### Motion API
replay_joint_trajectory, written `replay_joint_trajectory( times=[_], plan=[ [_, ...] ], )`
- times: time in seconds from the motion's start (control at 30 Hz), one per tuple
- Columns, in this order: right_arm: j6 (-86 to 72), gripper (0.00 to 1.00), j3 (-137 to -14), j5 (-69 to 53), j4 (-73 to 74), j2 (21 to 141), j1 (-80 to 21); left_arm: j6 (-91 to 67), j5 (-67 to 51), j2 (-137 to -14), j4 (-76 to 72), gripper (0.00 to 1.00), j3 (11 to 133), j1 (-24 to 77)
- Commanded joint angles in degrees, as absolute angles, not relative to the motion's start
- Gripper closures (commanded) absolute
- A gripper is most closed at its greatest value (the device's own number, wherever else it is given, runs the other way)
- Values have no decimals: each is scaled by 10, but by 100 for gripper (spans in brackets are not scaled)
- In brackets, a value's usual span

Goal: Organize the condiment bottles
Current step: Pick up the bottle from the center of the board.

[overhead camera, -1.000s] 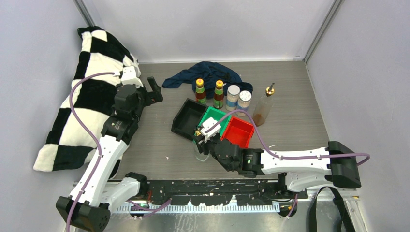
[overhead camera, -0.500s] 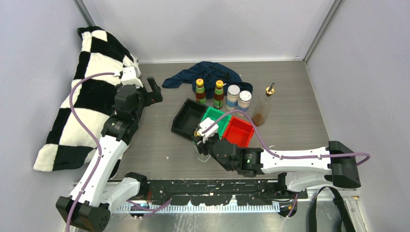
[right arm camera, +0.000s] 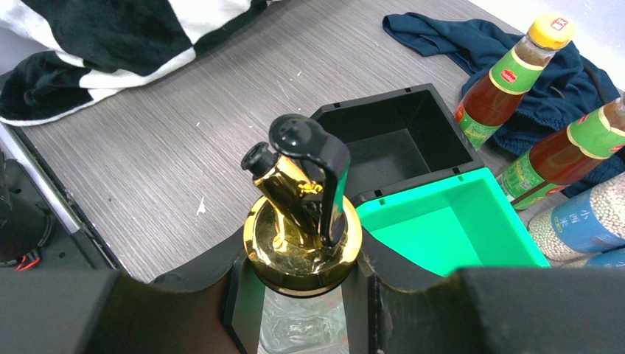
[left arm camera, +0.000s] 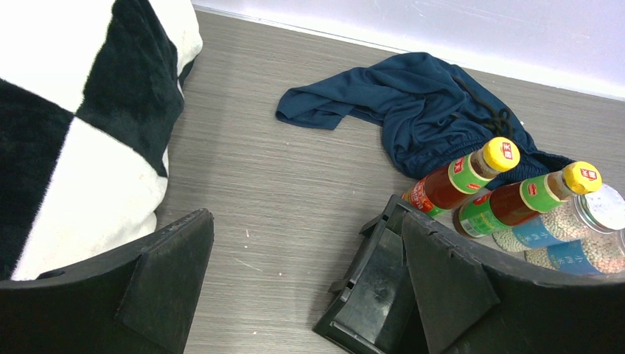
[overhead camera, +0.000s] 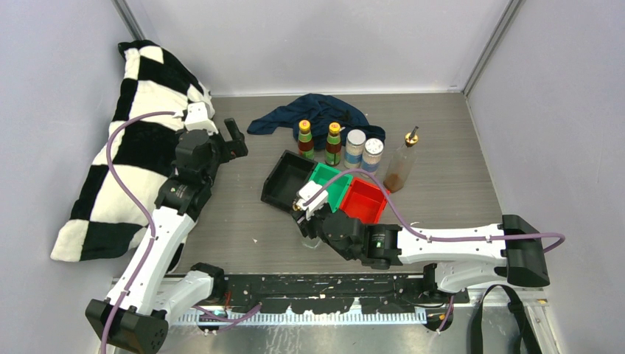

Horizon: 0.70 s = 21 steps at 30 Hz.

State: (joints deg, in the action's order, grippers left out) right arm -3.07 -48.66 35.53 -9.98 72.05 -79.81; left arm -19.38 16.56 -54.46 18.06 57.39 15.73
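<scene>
My right gripper (right arm camera: 302, 299) was clamped on the neck of the clear glass bottle with the gold pourer top (right arm camera: 298, 236), just under its collar. The bottle stood upright, just in front of the black plastic bin (right arm camera: 398, 140) and the green plastic bin (right arm camera: 449, 228). I judged the glass rigid, slick and breakable, so under the flared collar seemed the surest hold. My left gripper (left arm camera: 306, 276) hung wide open and empty. Since a second before, the bottle and I had shifted slightly left, while my left arm had not moved.
</scene>
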Motion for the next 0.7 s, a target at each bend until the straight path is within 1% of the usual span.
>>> replay_joint_trajectory(
  times=[0.0,0.33,0.67],
  plan=[
    [-19,100,-532,347,-162,704,-801,-200,177,-534,171,0,574,155],
    [-14,100,-557,309,-180,713,-788,-199,183,-535,171,0,573,155],
    [-25,100,-619,235,-172,742,-740,-198,185,-536,173,0,574,155]
  ],
)
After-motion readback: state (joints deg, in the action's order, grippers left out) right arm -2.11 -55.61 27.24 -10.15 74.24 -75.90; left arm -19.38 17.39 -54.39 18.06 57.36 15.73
